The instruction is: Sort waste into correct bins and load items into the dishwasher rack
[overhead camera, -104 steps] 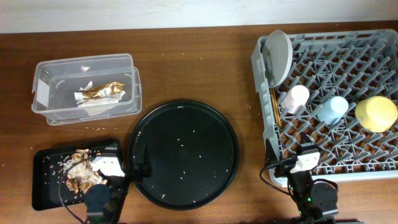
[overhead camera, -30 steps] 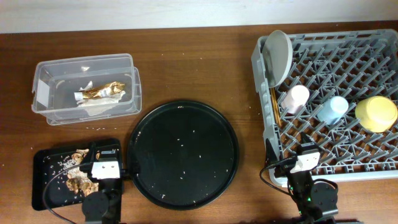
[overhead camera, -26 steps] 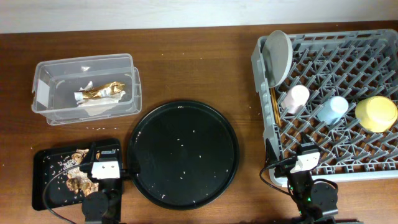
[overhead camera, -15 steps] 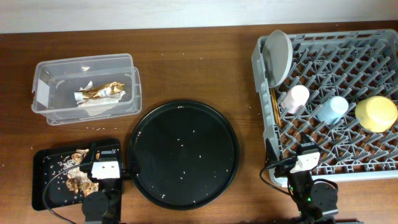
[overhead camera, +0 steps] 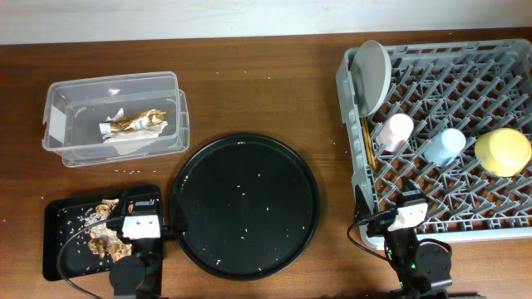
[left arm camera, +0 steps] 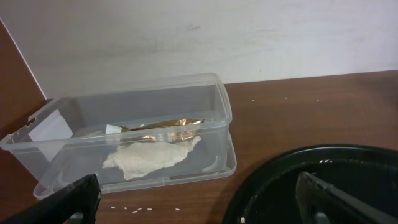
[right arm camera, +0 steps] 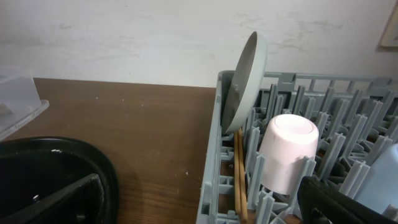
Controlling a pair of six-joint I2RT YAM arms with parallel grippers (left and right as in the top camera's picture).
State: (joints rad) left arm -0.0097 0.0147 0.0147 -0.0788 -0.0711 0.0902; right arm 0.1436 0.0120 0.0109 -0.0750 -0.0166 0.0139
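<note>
The dishwasher rack (overhead camera: 356, 170) at the right holds a grey plate (overhead camera: 371, 75) on edge, chopsticks (overhead camera: 366, 143), a pink cup (overhead camera: 396, 131), a blue cup (overhead camera: 445, 145) and a yellow bowl (overhead camera: 502, 151). At the back left, the clear tub (overhead camera: 170, 100) contains the gold wrapper (overhead camera: 137, 121) and white tissue (left arm camera: 149, 155). Food scraps (overhead camera: 104, 239) lie in the small black tray (overhead camera: 60, 262). My left gripper (overhead camera: 143, 208) stands open at that tray's right edge, holding nothing. Open and bare too, my right gripper (overhead camera: 406, 203) hovers by the rack's front left corner, near the pink cup (right arm camera: 286, 152).
A large round black tray (overhead camera: 245, 203) speckled with rice grains lies between the two arms, its rim under my left gripper's right finger (left arm camera: 339, 199). Loose rice grains dot the wood in front of the tub. A pale wall runs behind the table.
Since the earliest frame my left wrist has straightened and shifted slightly left over the small black tray. Over the last second nothing has moved.
</note>
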